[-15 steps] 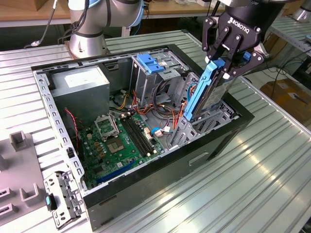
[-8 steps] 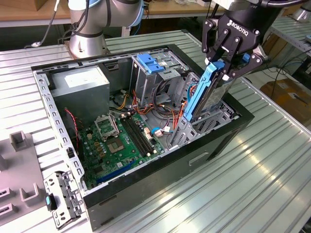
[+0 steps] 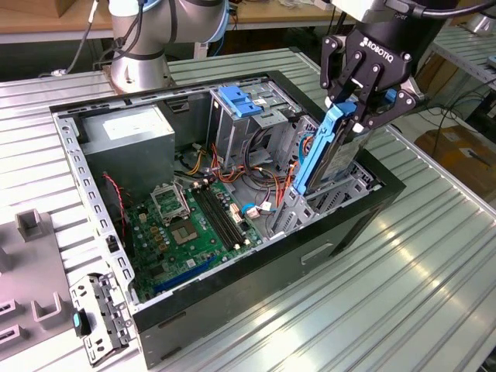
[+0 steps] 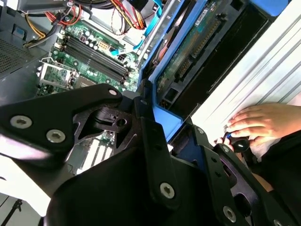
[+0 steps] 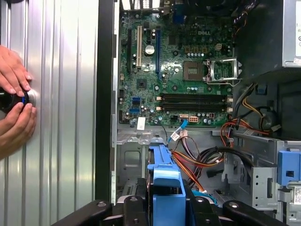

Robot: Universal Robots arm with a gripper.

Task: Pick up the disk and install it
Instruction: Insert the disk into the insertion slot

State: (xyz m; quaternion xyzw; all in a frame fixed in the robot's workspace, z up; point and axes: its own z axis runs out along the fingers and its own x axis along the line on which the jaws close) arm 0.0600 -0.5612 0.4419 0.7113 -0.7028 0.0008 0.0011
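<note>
The disk (image 3: 327, 155) is a dark drive with blue plastic rails. It stands steeply tilted over the drive bay at the exterior view's right end of the open computer case (image 3: 232, 294), its lower end down among the bay's metal walls. My gripper (image 3: 363, 108) is shut on the disk's upper end, black fingers clamped on both sides. In the second wrist view the disk's green circuit board (image 4: 188, 52) and a blue rail run away from the gripper (image 4: 175, 134). In the first wrist view the blue rail end (image 5: 164, 181) sits between the fingers (image 5: 136, 207).
Inside the case lie the motherboard (image 3: 194, 225), a grey power supply box (image 3: 128, 132), a cage topped by a blue tab (image 3: 236, 101) and loose cables (image 3: 263, 182). A person's hands (image 5: 14, 103) hold a black knob on the ribbed table. A loose metal bracket (image 3: 97, 314) lies outside the case.
</note>
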